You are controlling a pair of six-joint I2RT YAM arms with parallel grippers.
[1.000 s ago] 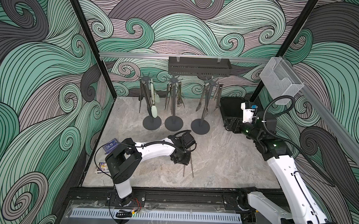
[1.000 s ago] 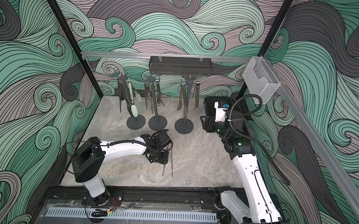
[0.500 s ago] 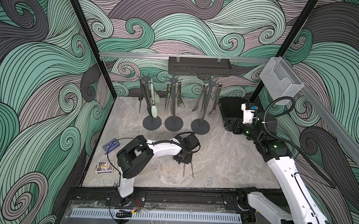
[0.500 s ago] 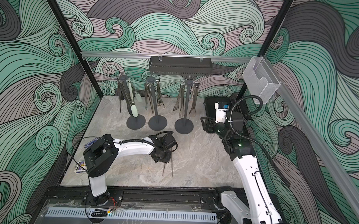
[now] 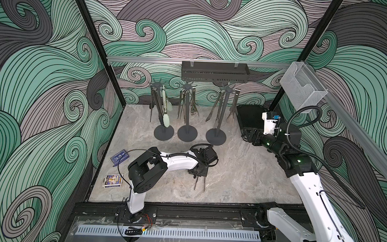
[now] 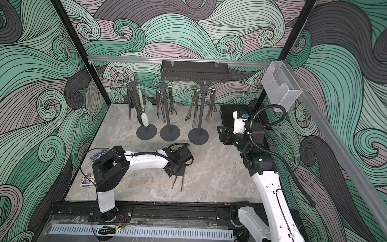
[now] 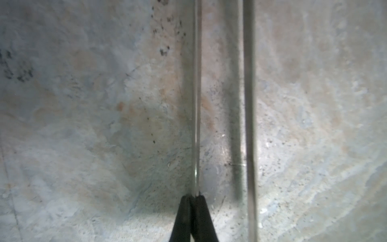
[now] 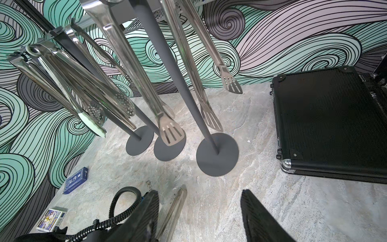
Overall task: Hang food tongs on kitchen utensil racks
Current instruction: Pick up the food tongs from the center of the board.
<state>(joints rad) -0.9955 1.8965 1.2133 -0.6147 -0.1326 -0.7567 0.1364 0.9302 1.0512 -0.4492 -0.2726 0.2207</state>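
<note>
Three racks [image 5: 186, 117] stood along the back, their hanging tongs [image 8: 171, 132] too overlapped to count. One loose tongs [image 7: 249, 104] lay on the table [image 5: 241, 176] before them, the left gripper [image 7: 193, 197] clamped on one arm; the right gripper [image 8: 200, 192] gaped wide, empty.

Each arm is white with chunky black joints, the left arm [image 5: 177, 163] has a thin ribbed black cable [image 5: 182, 155], and the right arm [image 5: 307, 189] has a fat ribbed hose [image 5: 308, 107] and tiny green lights [image 5: 299, 161].

Both top views are looking steeply down over the whole tabletop [image 5: 241, 176]; the left wrist is viewing it closely, the right wrist is facing the utensil racks [image 8: 174, 73].
</note>
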